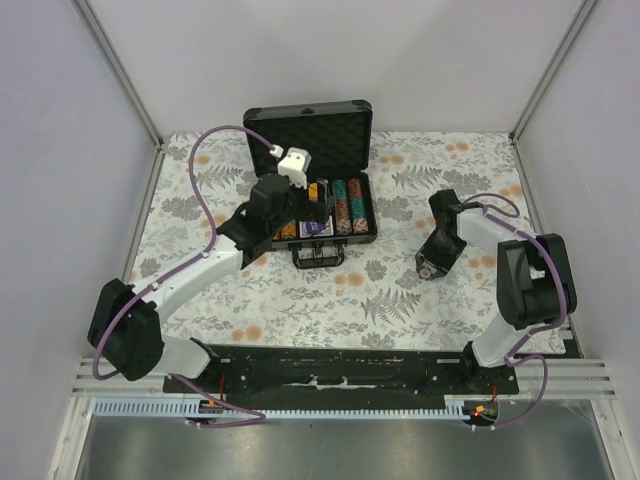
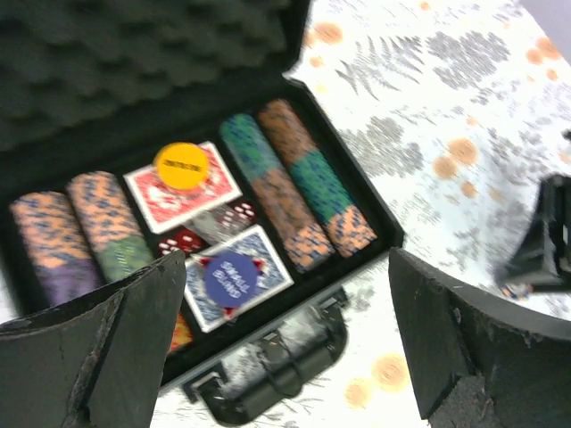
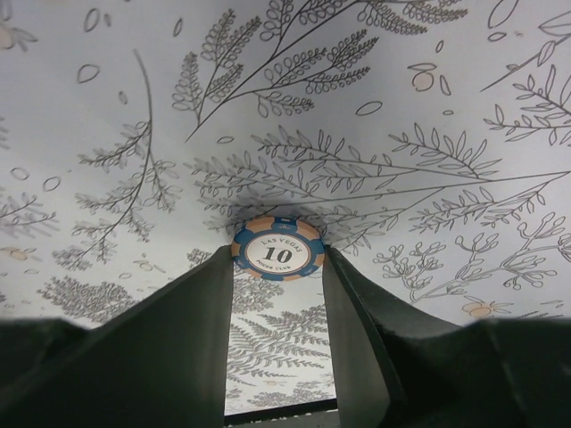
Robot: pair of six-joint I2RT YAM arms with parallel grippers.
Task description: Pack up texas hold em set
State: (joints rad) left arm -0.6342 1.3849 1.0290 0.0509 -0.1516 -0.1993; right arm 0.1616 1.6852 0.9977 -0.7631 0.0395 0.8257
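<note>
The briefcase (image 1: 308, 128) lies open at the back centre, foam lid (image 2: 134, 53) raised and handle (image 2: 281, 357) facing me. Inside are rows of poker chips (image 2: 294, 187), a red deck (image 2: 156, 203) with a yellow button (image 2: 182, 166) on it, a blue deck (image 2: 264, 259) with a blue button (image 2: 230, 278) on it, and red dice (image 2: 183, 239). My left gripper (image 2: 287, 267) hovers open over the case's front, holding nothing. To the right, my right gripper (image 1: 430, 268) points down at the table. Its fingers press both sides of a blue-and-orange "10" chip (image 3: 277, 248).
A floral cloth (image 1: 400, 290) covers the table. Grey walls with metal frame posts (image 1: 120, 75) close in the left, back and right. The black base rail (image 1: 340, 365) runs along the near edge.
</note>
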